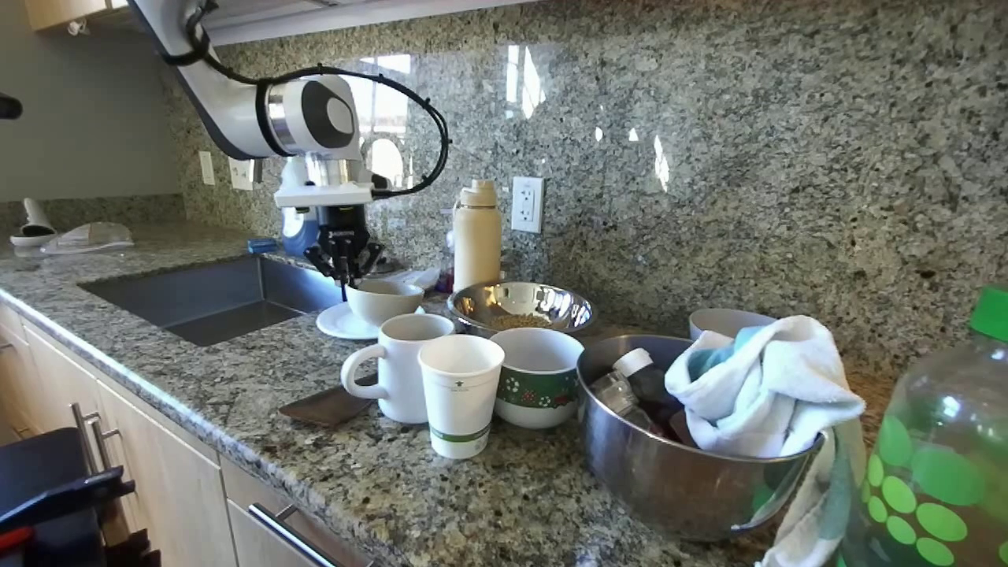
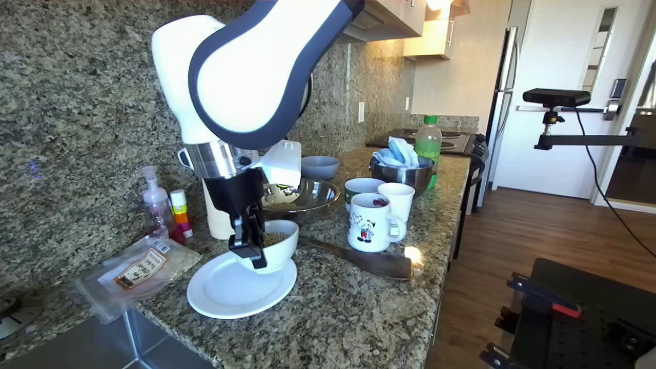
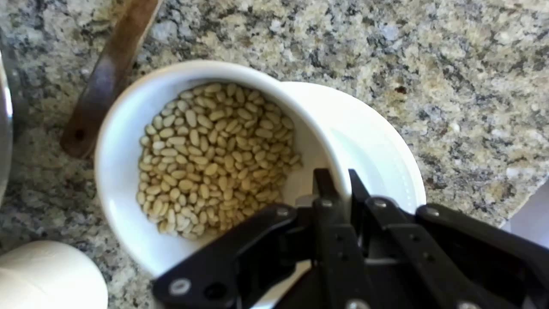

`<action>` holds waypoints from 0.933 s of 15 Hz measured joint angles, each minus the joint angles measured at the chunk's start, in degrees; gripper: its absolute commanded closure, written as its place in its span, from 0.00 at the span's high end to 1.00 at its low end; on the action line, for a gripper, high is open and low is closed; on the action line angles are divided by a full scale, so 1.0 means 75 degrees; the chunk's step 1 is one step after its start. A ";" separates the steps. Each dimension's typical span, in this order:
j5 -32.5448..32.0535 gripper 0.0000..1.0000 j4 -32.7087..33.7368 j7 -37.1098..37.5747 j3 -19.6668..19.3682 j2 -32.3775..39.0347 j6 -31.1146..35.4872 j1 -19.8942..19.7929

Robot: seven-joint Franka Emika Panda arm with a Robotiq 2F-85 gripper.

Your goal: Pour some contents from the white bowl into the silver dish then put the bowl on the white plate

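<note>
Gripping the white bowl (image 2: 282, 254) by the rim, with the fingers (image 3: 336, 244) clamped across its wall, one inside and one outside! Holding it open side up over part of the white plate (image 2: 225, 291) on the table (image 2: 333, 318); can't tell whether touching. Seeing pale grains (image 3: 210, 167) inside, with more in the silver dish (image 1: 480, 301) nearby in both exterior views.

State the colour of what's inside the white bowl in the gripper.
Pale tan. The grain-like contents of the white bowl show best in the wrist view.
</note>
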 measured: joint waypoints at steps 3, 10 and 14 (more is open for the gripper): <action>-0.0349 0.02 -0.0409 0.0327 0.0001 -0.0237 0.0502 0.0200; -0.0611 0.36 -0.0769 0.0503 0.0003 -0.0379 0.1064 0.0435; -0.0611 0.65 -0.0773 0.0500 0.0005 -0.0378 0.1082 0.0436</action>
